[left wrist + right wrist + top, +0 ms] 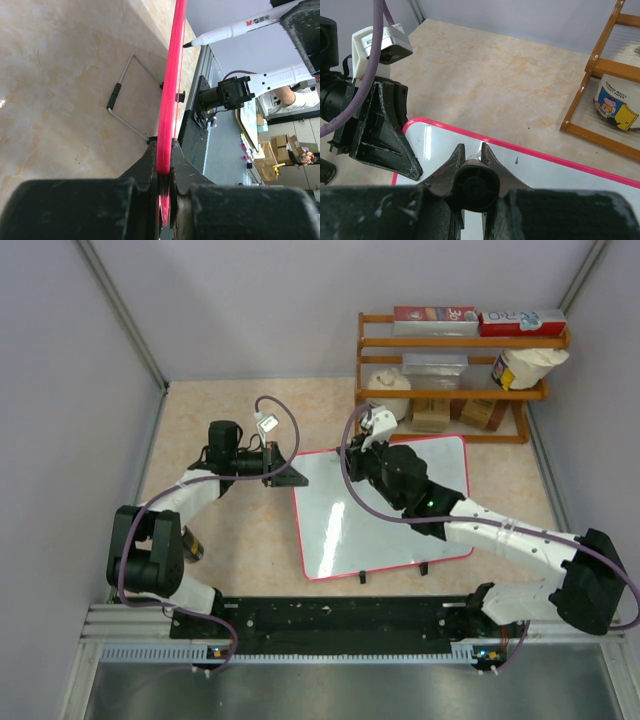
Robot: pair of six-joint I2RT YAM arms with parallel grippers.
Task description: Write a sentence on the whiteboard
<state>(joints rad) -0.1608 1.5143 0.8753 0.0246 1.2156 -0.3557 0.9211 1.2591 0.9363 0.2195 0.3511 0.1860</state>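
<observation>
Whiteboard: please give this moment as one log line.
left gripper shut on whiteboard edge | right gripper shut on marker | no words visible

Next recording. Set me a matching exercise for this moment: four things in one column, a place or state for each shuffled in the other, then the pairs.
Things
1. left tool
2. right tool
3. whiteboard
4. wooden rack

Places or states
A. far right, behind the board
B. shut on the white marker
C. between the two arms, no writing visible from above
D. shut on the board's red frame

Pairs: 1-D, 2-B, 3-C, 4-A
</observation>
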